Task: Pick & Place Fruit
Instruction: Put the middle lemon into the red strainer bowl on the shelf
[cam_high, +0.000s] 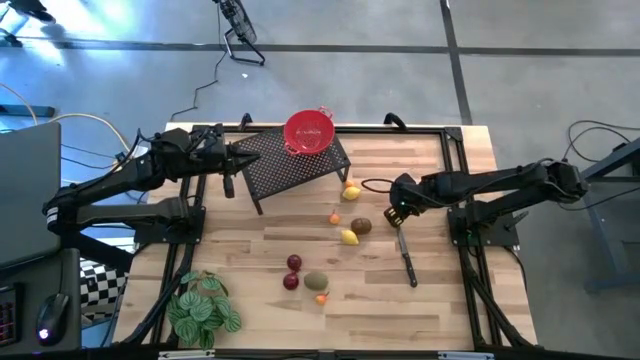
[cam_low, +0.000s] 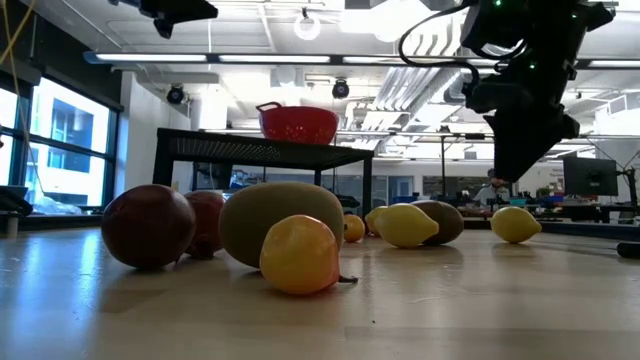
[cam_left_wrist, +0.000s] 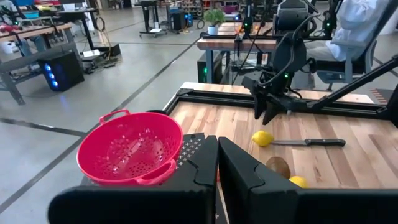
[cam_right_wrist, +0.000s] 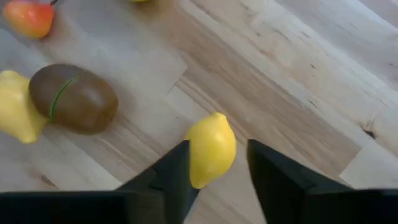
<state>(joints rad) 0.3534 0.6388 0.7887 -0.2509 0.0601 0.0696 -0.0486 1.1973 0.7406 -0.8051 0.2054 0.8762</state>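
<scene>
Black fingers (cam_right_wrist: 273, 180) of the right gripper (cam_right_wrist: 217, 146) parted and clenching nothing, poised a little above the butcher-block table (cam_high: 440, 310) with a yellow lemon (cam_right_wrist: 211, 149) lying on the wood right beneath the gap, touched by neither jaw as far as can be told. Just beside that lemon, a black-handled knife (cam_high: 407, 258) flat on the boards. Toward the table's middle, a brown oval fruit (cam_right_wrist: 73, 98) touching a second lemon (cam_right_wrist: 15, 115), and a small orange-red fruit (cam_right_wrist: 28, 17) a little beyond. Nearer the front edge, two dark red balls (cam_high: 292, 272), an olive-green oval (cam_high: 316, 281) and a tiny orange piece (cam_high: 321, 297) in a loose cluster. At the back, a red colander (cam_high: 308, 131) upright on a black mesh rack (cam_high: 290, 170), with the left gripper (cam_left_wrist: 217, 165) clamped shut on nothing, hovering over the rack's left end. Leafy green plant (cam_high: 203, 308) at the front left corner.
</scene>
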